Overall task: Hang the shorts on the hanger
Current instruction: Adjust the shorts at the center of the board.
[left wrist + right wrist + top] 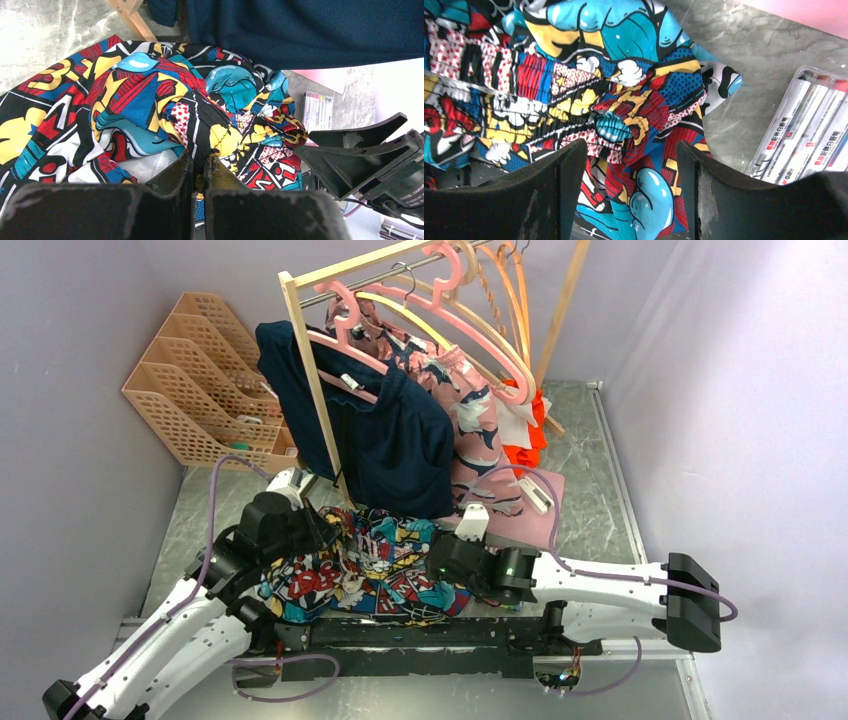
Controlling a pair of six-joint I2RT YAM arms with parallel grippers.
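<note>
- Shorts [370,575] lay crumpled on the table [590,470] at the near edge, between the two arms and just in front of the navy garment [390,440] hanging on the rack [310,370].
- Left gripper [198,165] was clenched. I saw a fold of the shorts [150,100] pinched between its fingers [175,172], with the bunched print rising right ahead of the tips.
- From the top view, the left gripper [310,530] sat on the left end of the pile and the cloth spread out to its right.
- Right gripper [631,150] was released, its jaws standing wide apart.
- Shorts [614,100] filled the gap under and ahead of those jaws. The gathered waistband ran across just beyond the tips. I couldn't tell if either finger [569,175] touched the cloth.
- In the top view, the right gripper [440,555] was at the right end of the pile, facing the left one.
- Marker pack [804,130] lay on the table just right of the right gripper, apart from the shorts.
- Hanger [500,345] hung up on the rack rail, well apart from the shorts and both grippers, with nothing on it that I could see.
</note>
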